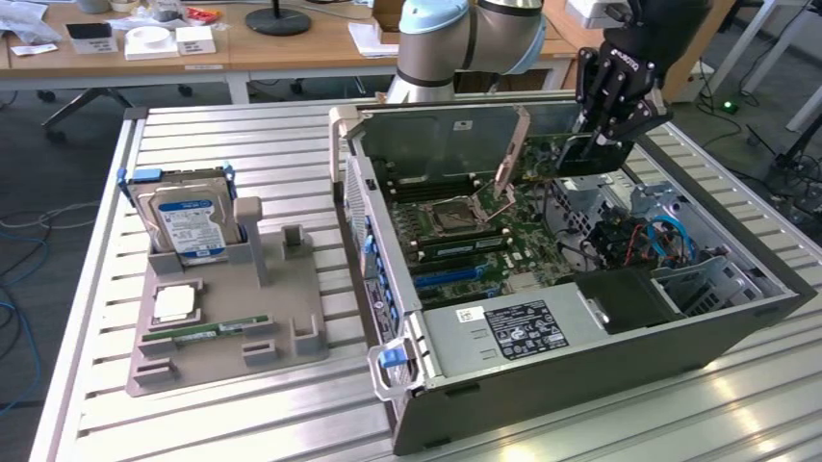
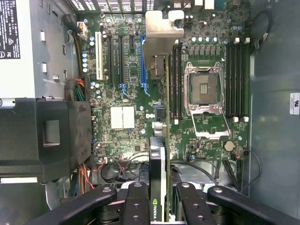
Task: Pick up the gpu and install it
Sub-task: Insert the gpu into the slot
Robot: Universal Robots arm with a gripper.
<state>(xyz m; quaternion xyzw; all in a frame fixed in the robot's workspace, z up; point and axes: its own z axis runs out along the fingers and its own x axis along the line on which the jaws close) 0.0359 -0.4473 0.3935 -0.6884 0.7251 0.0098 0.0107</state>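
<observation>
While the gpu (image 1: pixel 572 159) hung over the open case (image 1: pixel 719 318) in the exterior view, the fingers (image 1: pixel 614 106) were closed on its upper edge. They held it on edge above the motherboard (image 1: pixel 475 236), near the case's far wall and not yet in any slot. Whether the card stood square to the board could not be told from there, so that needed checking before any descent.

Seen from the wrist, the card ran edge-on between the fingers, its silver bracket (image 2: pixel 161 28) at the far end. It appeared to lie between the blue slot (image 2: pixel 143 61) and the memory slots (image 2: pixel 176 79), seemingly beside the blue slot rather than directly over it, though the card's height made that hard to judge. Doing the step well probably meant bringing the connector edge parallel to and exactly over the slot, with the bracket lined up with the rear opening. Then it meant going down straight and pressing evenly, so neither end seated first. The loose cables (image 2: pixel 112 169) near the card's held end were best kept clear.
</observation>
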